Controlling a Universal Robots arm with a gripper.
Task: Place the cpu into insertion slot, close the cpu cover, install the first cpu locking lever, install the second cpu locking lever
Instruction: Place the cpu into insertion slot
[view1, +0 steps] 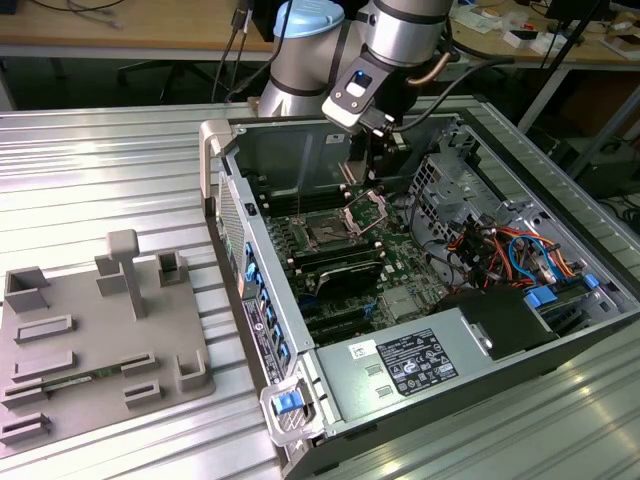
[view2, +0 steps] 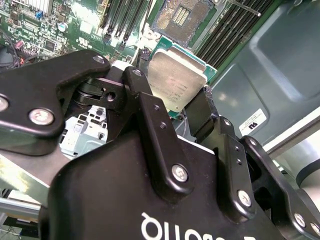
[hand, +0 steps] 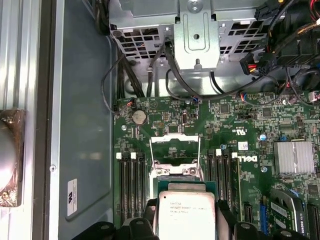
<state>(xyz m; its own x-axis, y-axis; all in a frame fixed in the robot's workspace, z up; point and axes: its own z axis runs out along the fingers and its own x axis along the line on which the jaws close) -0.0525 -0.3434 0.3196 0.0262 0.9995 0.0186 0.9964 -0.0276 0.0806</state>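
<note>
My gripper (view2: 170, 89) is shut on the cpu (view2: 176, 80), a flat square chip with a silvery top on a green edge, pinched between two black fingers (view2: 145, 102). In the first wrist view the cpu (hand: 186, 212) hangs over the motherboard, just short of the raised cpu cover (hand: 175, 144), a thin metal frame with an open centre. The bare insertion slot (view2: 177, 20) lies beyond the chip, apart from it. In the exterior view my gripper (view1: 384, 160) hovers inside the open case above the insertion slot (view1: 325, 233) and the tilted-up cpu cover (view1: 367, 208).
Memory slots (hand: 130, 185) flank the socket on both sides. A drive cage (view1: 450, 190) and orange and blue cables (view1: 510, 250) crowd the exterior view's right. The power supply (view1: 410, 365) fills the case's near end. A grey fixture plate (view1: 90, 340) lies outside.
</note>
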